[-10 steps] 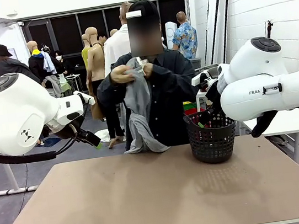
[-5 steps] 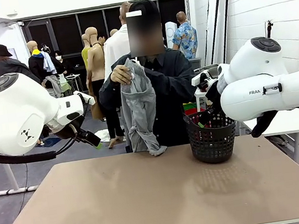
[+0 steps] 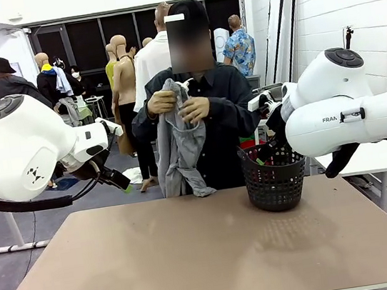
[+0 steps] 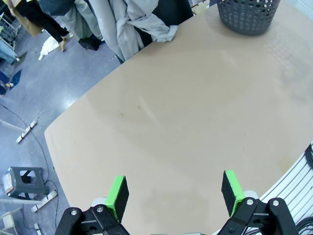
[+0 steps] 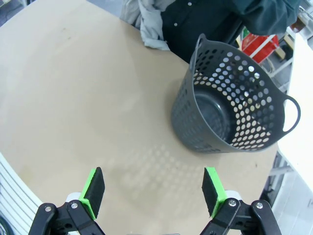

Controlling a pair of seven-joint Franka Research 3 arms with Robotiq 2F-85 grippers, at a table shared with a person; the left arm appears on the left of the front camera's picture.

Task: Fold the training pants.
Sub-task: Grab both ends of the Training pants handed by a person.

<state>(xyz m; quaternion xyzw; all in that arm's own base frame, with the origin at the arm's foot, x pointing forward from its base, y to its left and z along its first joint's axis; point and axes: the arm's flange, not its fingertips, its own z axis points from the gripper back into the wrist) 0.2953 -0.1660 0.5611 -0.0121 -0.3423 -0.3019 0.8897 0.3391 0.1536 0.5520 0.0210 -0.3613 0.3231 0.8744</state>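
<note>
Standing fully spread, the left gripper [image 4: 173, 182] is holding nothing and touching nothing; its green pads [image 4: 117, 192] are hovering above the table [image 4: 161, 112]. The right gripper [image 5: 152, 185] is likewise hanging wide apart and empty over the same surface, near the black mesh basket [image 5: 230, 107].

The table is presenting a plain tan top. The basket is sitting on it toward the far right. A grey floor [image 4: 39, 98] is showing beyond the table edge, and a white block wall [image 3: 346, 1] is bounding the room on the right.

A person [image 3: 229, 115] is standing at the far side, gripping the training pants [image 3: 179, 147] at chest height with one hand [image 3: 162, 102] and the other hand [image 3: 194, 109]. The garment is hanging bunched, its lower end reaching the far table edge; whether it is touching cannot be determined.
</note>
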